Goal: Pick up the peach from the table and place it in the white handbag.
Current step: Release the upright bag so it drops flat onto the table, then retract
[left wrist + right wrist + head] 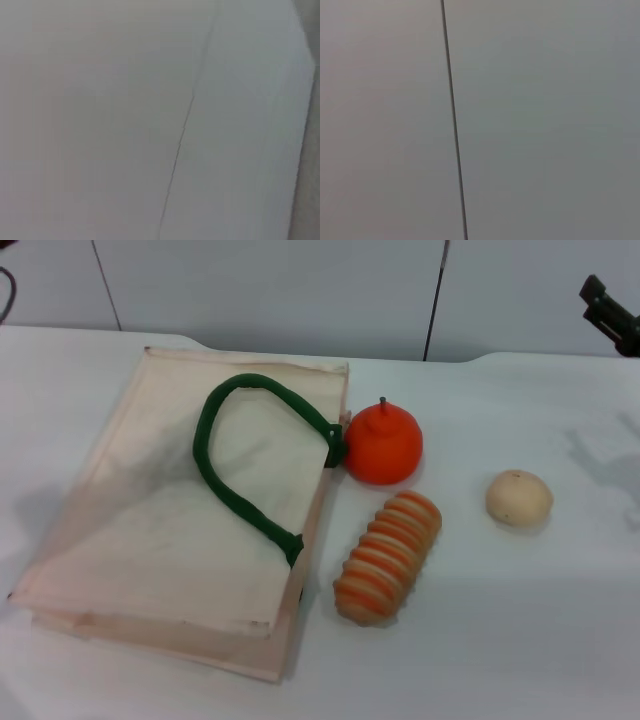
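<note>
Cream fabric tote w/ thick dark green loop handle (pixel 225 475), i.e. the white handbag (pixel 150 540), lies flat on the white table (pixel 520 640), filling the robot's left half of the head view; its handle end points toward the middle of the table, and the green loop rests on top of the upper cloth panel. Just beside the bag's handle edge, touching or nearly touching the green strap's end, sits a bright orange round fruit w/ short dark stem (pixel 384 445), upright. Nearer the robot, close to that fruit, lies a ridged oblong toy in orange & beige stripes (pixel 388 556), on its side, tilted diagonally, near the bag's edge but apart from it. Further to the robot's right, well apart from both, is a beige potato-like ball (pixel 519 497) on bare tabletop. The peach isn't seen in any view, so its place can't be told. Right gripper (pixel 612 312) shows only as a dark piece at the far right edge of the head view, raised above the table's back corner, away from every item; spread or pressed together can't be told. Left gripper is out of sight. Left wrist view shows only a pale grey-white panel w/ a thin seam (pixel 180 145); right wrist view likewise, a grey panel w/ a dark seam (pixel 454 120).
</note>
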{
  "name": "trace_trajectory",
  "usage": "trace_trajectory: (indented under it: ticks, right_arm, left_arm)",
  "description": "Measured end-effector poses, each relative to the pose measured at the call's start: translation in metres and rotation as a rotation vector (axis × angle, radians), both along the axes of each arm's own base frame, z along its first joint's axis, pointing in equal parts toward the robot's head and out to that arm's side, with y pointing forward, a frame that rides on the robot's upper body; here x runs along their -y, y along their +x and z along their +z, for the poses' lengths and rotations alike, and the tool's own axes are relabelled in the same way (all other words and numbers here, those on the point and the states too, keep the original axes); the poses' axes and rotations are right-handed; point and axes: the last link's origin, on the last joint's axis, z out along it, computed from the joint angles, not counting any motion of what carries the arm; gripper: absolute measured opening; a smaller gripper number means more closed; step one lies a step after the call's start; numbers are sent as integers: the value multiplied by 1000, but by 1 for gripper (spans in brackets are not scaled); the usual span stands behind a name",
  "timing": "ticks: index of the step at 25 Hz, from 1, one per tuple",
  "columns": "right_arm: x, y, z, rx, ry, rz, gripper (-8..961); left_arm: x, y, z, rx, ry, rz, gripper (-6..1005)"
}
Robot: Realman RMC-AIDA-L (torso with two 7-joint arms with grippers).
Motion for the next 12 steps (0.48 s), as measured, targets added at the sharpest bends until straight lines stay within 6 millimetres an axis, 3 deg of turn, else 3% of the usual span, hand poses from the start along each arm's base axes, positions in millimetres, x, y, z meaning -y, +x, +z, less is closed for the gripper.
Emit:
trace_trajectory:
  ticks: [4,8,12]
  right_arm:
    - [0,1,0,4,1,-2,897]
    - [0,2,0,9,2,-5,897]
    - [0,2,0,10,2,-7,897]
  left_arm:
    - [2,-3,-17,-74,175,-31,784]
    - [3,-17,-35,-138,332,20,829]
    - [4,-35,-46,-61,510,129,874]
